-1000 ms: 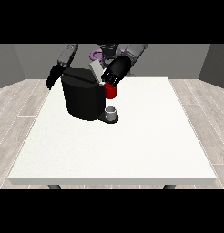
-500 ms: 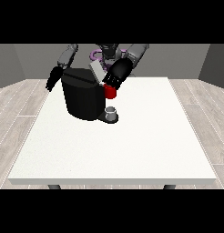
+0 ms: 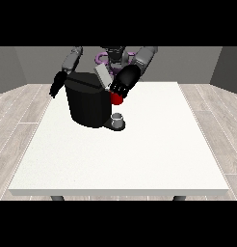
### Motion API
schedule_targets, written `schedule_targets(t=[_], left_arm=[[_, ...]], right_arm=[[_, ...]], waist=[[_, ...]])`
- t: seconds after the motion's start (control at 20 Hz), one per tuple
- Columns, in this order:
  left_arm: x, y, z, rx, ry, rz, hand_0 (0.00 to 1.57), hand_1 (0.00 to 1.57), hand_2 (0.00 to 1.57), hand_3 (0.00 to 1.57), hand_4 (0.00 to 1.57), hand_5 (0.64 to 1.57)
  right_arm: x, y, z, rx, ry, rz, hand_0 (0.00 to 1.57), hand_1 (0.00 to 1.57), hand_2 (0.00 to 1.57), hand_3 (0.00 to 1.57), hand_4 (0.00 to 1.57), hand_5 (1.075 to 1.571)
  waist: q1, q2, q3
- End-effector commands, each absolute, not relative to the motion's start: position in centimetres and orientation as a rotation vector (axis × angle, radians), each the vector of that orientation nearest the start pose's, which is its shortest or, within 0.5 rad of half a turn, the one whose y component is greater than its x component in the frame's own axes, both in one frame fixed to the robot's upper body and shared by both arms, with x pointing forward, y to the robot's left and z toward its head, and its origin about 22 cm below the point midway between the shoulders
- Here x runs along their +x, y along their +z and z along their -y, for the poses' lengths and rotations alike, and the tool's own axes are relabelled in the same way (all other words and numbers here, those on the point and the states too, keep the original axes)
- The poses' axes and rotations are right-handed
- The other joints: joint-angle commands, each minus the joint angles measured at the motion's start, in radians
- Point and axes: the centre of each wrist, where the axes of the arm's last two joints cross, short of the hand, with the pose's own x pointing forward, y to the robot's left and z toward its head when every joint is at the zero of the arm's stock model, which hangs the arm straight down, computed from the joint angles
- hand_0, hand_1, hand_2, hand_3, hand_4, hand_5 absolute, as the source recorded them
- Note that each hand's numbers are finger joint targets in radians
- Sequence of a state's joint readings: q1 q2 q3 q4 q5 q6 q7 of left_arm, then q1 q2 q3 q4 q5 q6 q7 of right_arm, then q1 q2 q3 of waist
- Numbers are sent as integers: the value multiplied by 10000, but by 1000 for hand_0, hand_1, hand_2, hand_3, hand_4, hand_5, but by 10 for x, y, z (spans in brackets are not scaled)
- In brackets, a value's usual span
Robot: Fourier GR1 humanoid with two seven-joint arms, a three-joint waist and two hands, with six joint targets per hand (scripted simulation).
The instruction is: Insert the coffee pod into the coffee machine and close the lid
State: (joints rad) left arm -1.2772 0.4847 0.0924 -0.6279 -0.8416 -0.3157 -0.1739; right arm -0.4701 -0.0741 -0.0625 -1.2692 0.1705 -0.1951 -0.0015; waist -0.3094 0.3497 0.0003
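Tilting up-left above the coffee machine [image 3: 88, 103]: grey lid [image 3: 103, 77].

A bare, room-like test space rather than a lived-in kitchen — plain grey walls [image 3: 29, 62] meet a floor of pale wood-look planks [image 3: 17, 125]. One large white bench [image 3: 139, 154] fills the middle, carrying only a black coffee machine [image 3: 86, 103] with a small grey cup [image 3: 118, 118] at its base — a lab set-up built around one kitchen appliance.
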Motion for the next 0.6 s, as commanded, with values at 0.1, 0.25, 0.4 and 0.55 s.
schedule_targets(t=[0.1,0.25,0.4,0.55], left_arm=[[460,302,-248,8253,-11186,17076,1247,1247,1211,957,0,1571],[460,306,-255,8537,-10934,17165,1241,1241,1202,970,0,1571],[460,296,-245,8722,-11514,17493,1232,1232,1211,967,0,1571],[457,308,-254,9266,-11604,17605,1222,1222,1174,886,0,1571]], right_arm=[[352,61,223,-2803,1514,17230,0,0,0,0,99,1571],[348,63,192,-2496,1329,17523,0,0,0,0,71,1571],[358,71,206,-3021,1274,17541,0,0,0,0,147,1571],[361,82,207,-2837,1343,17643,0,0,0,0,185,1571]], waist=[[-259,101,0],[-453,242,-2],[-45,397,-1],[-169,530,-1]])
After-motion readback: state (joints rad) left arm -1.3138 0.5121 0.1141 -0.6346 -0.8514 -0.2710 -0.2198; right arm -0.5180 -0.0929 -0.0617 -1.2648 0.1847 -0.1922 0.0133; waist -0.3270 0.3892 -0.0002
